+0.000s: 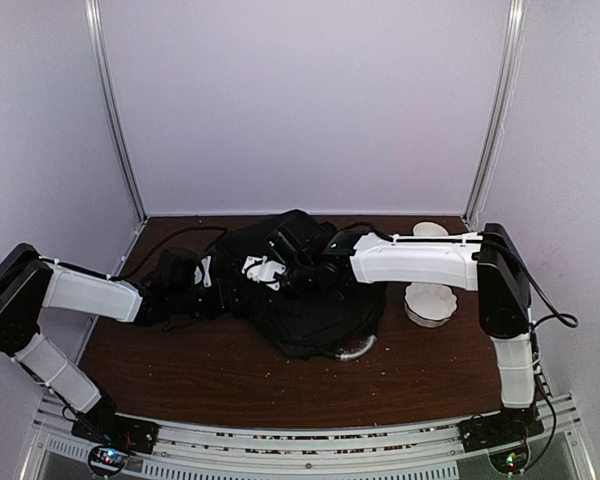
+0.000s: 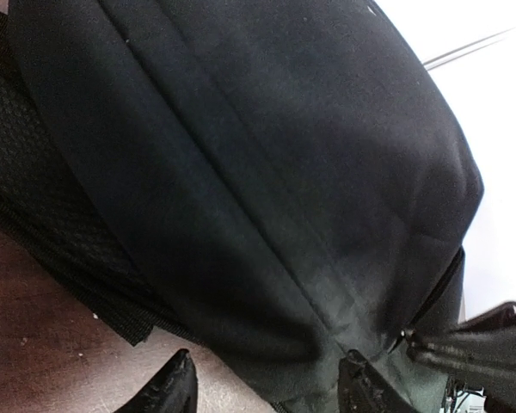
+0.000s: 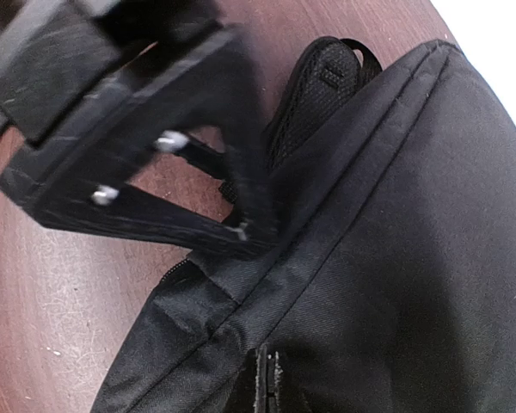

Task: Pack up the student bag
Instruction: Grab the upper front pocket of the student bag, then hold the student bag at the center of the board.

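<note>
L hand: at left side of backpack, jaws part open, fabric edge between fingers, nothing clamped. The backpack, black, lies flat, approx. ctr of counter. R hand: on backpack top, jaws fully closed, tips against fabric; whether it grips the fabric, cannot tell. White item: just right of backpack.

Robot lab test cell, not a home or shop. Plain pale walls framed by aluminium posts. Dark wood bench. Left arm and right arm bolted to a slotted metal rail. Bare controller boards with lit LEDs.
</note>
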Tool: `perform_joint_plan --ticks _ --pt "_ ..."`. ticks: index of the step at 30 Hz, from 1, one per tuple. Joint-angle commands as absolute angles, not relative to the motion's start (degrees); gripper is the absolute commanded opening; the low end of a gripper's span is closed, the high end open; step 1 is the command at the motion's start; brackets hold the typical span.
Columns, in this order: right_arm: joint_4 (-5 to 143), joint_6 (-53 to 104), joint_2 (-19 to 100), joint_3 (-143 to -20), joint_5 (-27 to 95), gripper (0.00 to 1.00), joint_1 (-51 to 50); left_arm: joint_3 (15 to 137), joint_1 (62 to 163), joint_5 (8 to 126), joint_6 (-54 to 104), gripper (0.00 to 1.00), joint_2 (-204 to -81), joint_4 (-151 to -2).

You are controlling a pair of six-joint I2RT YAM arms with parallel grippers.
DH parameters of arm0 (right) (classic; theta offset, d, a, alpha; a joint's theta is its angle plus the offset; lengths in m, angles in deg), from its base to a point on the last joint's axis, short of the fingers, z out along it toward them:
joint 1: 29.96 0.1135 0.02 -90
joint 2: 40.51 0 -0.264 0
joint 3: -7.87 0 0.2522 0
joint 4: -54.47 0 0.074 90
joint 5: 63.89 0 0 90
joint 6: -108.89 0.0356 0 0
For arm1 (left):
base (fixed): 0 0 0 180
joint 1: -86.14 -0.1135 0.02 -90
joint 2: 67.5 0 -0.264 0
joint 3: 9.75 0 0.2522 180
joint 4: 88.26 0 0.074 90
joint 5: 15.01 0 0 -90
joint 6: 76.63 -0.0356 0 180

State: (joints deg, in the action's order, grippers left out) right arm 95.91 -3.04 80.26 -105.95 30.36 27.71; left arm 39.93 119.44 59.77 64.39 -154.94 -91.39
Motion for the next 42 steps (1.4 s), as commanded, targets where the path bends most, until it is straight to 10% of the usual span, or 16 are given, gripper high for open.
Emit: perform_joint_plan --ticks 1,27,35,42 --pt "94.9 8.8 78.8 -107.5 39.1 0.0 20.6 40.3 118.9 59.9 64.5 0.58 -155.6 -93.4" --pt "81.7 28.5 76.1 -100.5 59.7 0.0 13.4 47.5 118.7 54.9 80.0 0.63 -172.4 -118.2" --pt "81.6 28.4 76.2 -100.4 59.3 0.0 13.4 49.9 118.7 51.9 86.2 0.46 -178.8 -124.2" --pt "81.3 29.2 75.7 -99.9 59.0 0.0 12.1 48.7 118.6 51.7 87.7 0.0 -179.8 -128.7"
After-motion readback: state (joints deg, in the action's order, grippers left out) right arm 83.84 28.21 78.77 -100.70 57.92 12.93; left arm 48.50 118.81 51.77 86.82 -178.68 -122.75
